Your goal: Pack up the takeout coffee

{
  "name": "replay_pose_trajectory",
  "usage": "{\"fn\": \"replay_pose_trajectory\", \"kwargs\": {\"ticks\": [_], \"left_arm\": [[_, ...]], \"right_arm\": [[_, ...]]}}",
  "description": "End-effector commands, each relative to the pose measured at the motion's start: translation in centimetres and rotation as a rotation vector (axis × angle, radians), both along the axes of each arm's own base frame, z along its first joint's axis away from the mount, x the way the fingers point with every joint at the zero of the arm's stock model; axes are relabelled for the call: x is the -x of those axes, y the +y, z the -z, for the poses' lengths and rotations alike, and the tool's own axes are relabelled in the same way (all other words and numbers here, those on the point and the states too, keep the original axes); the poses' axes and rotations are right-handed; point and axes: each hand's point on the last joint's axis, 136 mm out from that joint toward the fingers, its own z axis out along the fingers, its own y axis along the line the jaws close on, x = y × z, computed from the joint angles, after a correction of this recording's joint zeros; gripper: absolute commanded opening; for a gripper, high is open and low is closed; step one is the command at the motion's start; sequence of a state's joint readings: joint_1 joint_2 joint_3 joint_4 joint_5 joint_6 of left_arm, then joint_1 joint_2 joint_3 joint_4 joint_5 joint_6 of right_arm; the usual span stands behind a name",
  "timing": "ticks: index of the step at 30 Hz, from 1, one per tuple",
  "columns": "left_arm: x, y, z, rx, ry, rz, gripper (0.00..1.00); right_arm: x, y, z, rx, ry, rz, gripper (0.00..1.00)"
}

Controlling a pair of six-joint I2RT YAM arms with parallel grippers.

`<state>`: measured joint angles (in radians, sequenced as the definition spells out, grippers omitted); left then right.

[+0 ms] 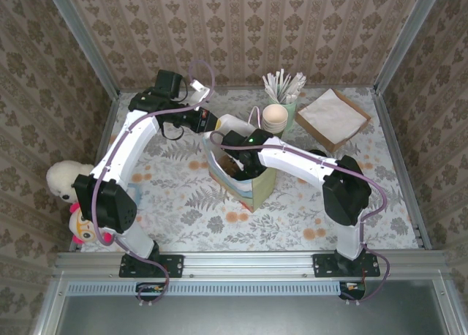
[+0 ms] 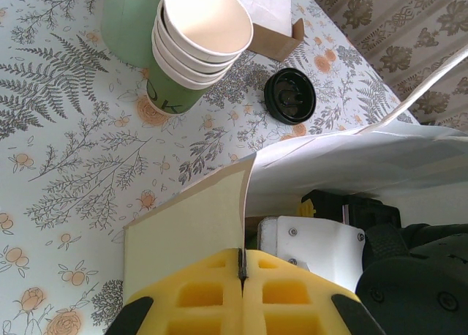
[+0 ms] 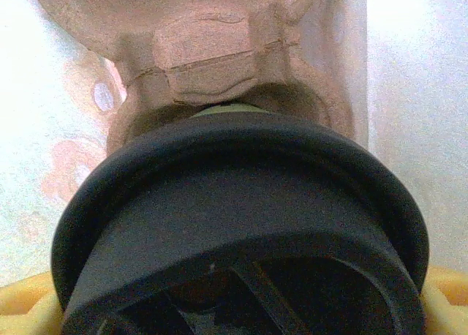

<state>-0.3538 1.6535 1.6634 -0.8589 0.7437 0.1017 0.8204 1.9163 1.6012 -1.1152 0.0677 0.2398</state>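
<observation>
**Yellow foam fingers: bag rim pinched, coffee gripped inside the bag**

Far left of the top view: a plush toy (image 1: 67,196) lies at the edge of the worktop (image 1: 183,211).

Left gripper (image 2: 241,258), lower centre of the left wrist view: fingers (image 2: 197,298) pressed together, pinching the rim of the paper bag (image 2: 190,225). The bag stands upright at the centre of the top view, mouth open.

Right gripper (image 3: 234,317): inside the bag mouth, its arm entering from the right. Its fingers (image 3: 18,302) stand wide, one on each side, clamped on the takeout coffee (image 3: 241,203).

Takeout coffee: inside the bag, black lid facing the right wrist camera. A brown pulp carrier (image 3: 212,53) lies beyond it at the top of that frame.

Upper right of the bag: a stack of lidless cups (image 1: 275,117), with a loose black lid (image 2: 290,95) on the worktop near it. Farther right: a napkin box (image 1: 333,119).
</observation>
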Motion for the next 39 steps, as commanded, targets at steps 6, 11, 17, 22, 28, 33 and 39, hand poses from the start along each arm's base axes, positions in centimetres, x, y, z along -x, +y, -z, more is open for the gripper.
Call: {"fn": "replay_pose_trajectory", "kwargs": {"ticks": [6, 11, 17, 22, 28, 33, 39], "left_arm": [[0.5, -0.1, -1.3, 0.027, -0.022, -0.002, 0.00], [0.6, -0.1, -1.3, 0.025, -0.022, 0.002, 0.00], [0.5, -0.1, -2.1, 0.021, -0.053, -0.028, 0.00], [-0.4, 0.8, -3.3, -0.018, -0.109, -0.120, 0.00], [-0.2, 1.2, -5.2, 0.006, -0.137, -0.171, 0.00], [0.7, 0.6, -5.7, 0.022, -0.149, -0.154, 0.00], [1.1, 0.5, -5.0, 0.002, -0.136, -0.146, 0.00]], "right_arm": [[2.5, -3.2, 6.5, 0.175, 0.153, 0.031, 0.43], [2.5, -2.9, 6.5, 0.159, 0.152, 0.032, 0.43], [1.6, -1.5, 4.4, 0.088, 0.115, 0.026, 0.45], [0.5, -0.2, 1.4, 0.016, 0.057, 0.020, 0.51], [0.0, 0.5, -1.1, -0.054, -0.006, 0.019, 0.58], [-0.6, 1.4, -2.1, -0.130, -0.058, 0.021, 0.66], [-1.1, 2.1, -3.0, -0.180, -0.103, 0.013, 0.83]]}}
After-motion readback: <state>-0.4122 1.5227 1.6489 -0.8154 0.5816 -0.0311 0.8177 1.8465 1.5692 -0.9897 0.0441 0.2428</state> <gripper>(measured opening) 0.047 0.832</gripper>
